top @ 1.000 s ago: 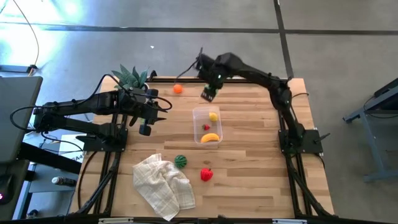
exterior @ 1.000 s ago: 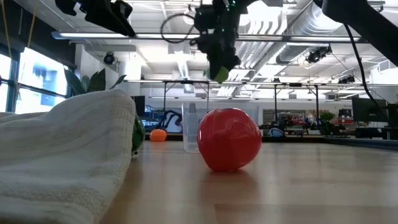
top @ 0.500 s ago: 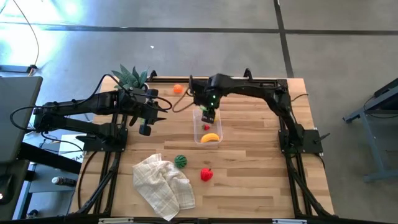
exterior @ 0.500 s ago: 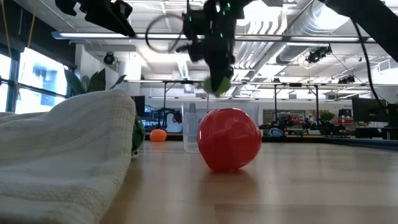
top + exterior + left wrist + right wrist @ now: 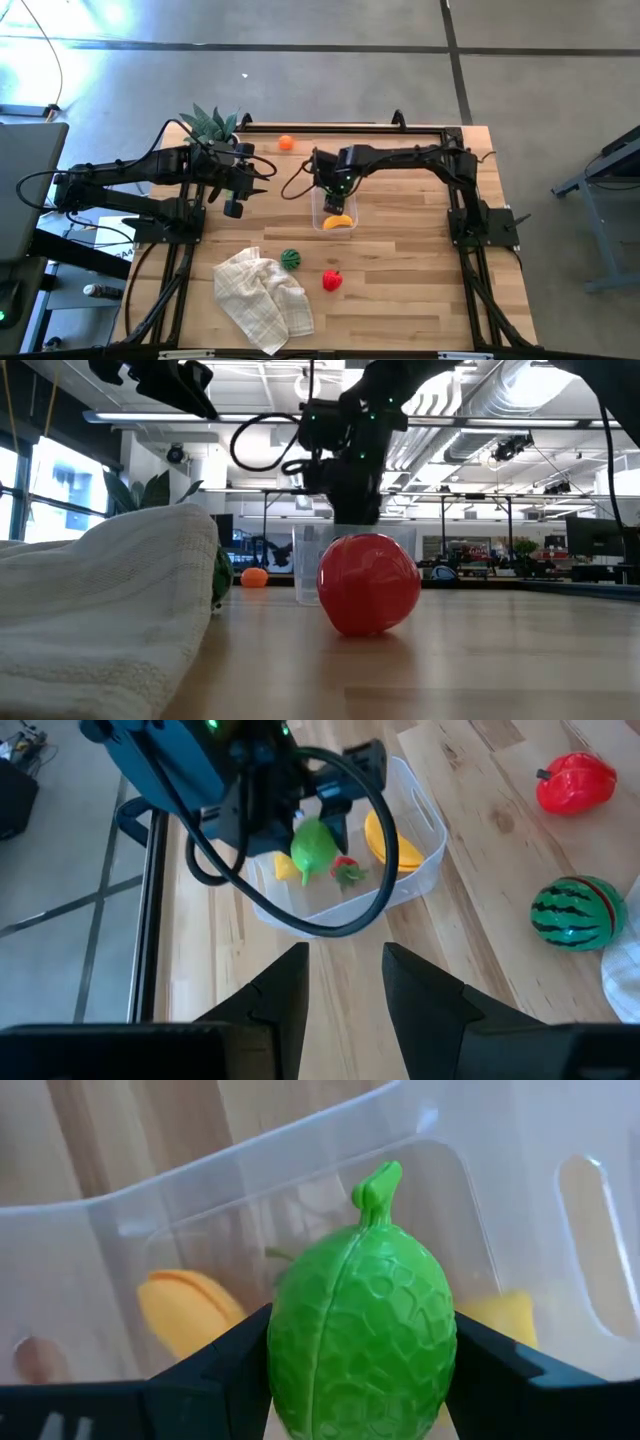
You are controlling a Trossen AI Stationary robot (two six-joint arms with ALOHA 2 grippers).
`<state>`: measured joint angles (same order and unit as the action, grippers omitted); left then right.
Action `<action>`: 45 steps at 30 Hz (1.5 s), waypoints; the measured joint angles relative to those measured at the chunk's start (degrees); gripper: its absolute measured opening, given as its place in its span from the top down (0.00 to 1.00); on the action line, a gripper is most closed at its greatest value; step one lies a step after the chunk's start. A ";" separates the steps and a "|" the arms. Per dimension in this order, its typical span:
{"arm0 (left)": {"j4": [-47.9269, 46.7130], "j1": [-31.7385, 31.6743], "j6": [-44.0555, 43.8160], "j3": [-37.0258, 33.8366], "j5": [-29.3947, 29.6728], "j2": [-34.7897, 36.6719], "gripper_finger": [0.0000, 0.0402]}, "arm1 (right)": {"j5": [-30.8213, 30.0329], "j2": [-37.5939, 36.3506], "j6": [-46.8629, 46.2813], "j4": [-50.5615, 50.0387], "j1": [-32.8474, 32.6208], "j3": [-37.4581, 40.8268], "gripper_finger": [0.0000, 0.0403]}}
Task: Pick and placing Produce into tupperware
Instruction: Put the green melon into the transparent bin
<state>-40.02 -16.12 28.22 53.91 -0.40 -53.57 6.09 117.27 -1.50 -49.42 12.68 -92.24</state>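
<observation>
Right wrist view: a green fruit is clamped between the right gripper fingers, stem pointing away, just above the clear tupperware, where a yellow banana lies. Seen from the left wrist, the left gripper is held with its jaws slightly parted and empty, near the tub; a striped melon and a red piece rest on the table apart from the tub.
</observation>
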 joint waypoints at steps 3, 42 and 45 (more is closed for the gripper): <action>-0.01 0.00 -0.01 0.00 0.02 -0.01 0.71 | -0.32 0.03 0.00 3.19 0.24 1.84 0.46; 0.00 0.00 -0.01 0.00 0.00 -0.01 0.71 | 1.71 4.37 5.11 7.31 2.30 2.17 0.46; -0.01 0.00 0.00 0.00 0.02 -0.01 0.71 | 1.79 4.37 6.17 7.12 2.26 2.17 0.45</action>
<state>-40.03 -16.12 28.21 53.91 -0.38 -53.58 7.88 121.64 4.67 -42.30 14.94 -90.06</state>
